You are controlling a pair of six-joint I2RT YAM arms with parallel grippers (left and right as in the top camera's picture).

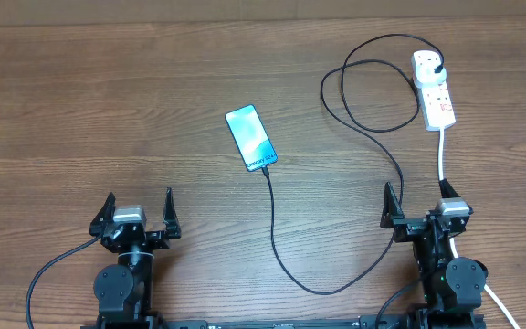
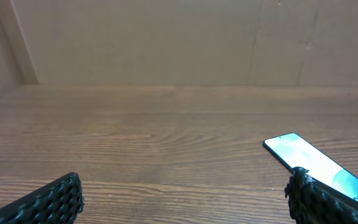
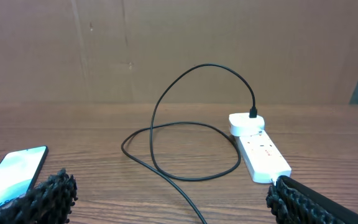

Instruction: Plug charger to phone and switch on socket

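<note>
The phone [image 1: 250, 137] lies flat at the table's middle with its teal screen lit, and shows again in the left wrist view [image 2: 316, 160] and the right wrist view [image 3: 14, 171]. The charger's black cable [image 1: 274, 233] meets the phone's lower edge; whether its tip is seated I cannot tell. It loops right and up to a white adapter [image 1: 426, 63] on the white socket [image 1: 436, 96], which also appears in the right wrist view [image 3: 261, 154]. My left gripper [image 1: 138, 212] and right gripper [image 1: 418, 206] stand open near the front edge, holding nothing.
The socket's thick white lead [image 1: 442, 151] runs down past the right arm. Cable loops [image 3: 166, 124] lie on the wood between the phone and the socket. A brown cardboard wall [image 2: 166, 37] closes the far side.
</note>
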